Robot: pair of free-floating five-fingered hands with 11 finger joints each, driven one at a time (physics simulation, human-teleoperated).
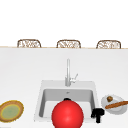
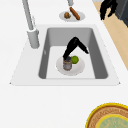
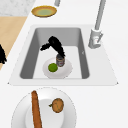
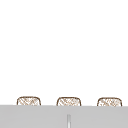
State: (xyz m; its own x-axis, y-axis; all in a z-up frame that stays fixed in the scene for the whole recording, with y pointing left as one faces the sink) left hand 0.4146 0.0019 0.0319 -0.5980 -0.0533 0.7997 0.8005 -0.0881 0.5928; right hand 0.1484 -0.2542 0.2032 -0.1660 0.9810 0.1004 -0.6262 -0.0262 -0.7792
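Observation:
In the sink (image 2: 100, 62) a white plate (image 2: 78, 69) (image 3: 67, 71) carries a green lime (image 2: 75, 59) (image 3: 52, 67) and an upright metal can (image 2: 67, 64) (image 3: 60, 61). My left hand (image 2: 73, 45) (image 3: 55, 44) arches down from above, its fingers curled on the can's top. In the front view a big red ball (image 1: 67, 115) covers that spot, and just a black tip of the left hand (image 1: 67, 99) peeks over it. My right hand (image 1: 98, 113) (image 2: 107, 7) (image 3: 2, 56) hangs idle by the sink's front right corner, fingers relaxed, holding nothing.
The faucet (image 1: 67, 72) stands behind the basin. To the right of the sink, a white plate (image 1: 117, 110) bears a long brown stick and a round brown item. A yellow-rimmed green plate (image 1: 11, 111) lies at the left. Wicker chairs (image 1: 68, 44) line the counter's far side.

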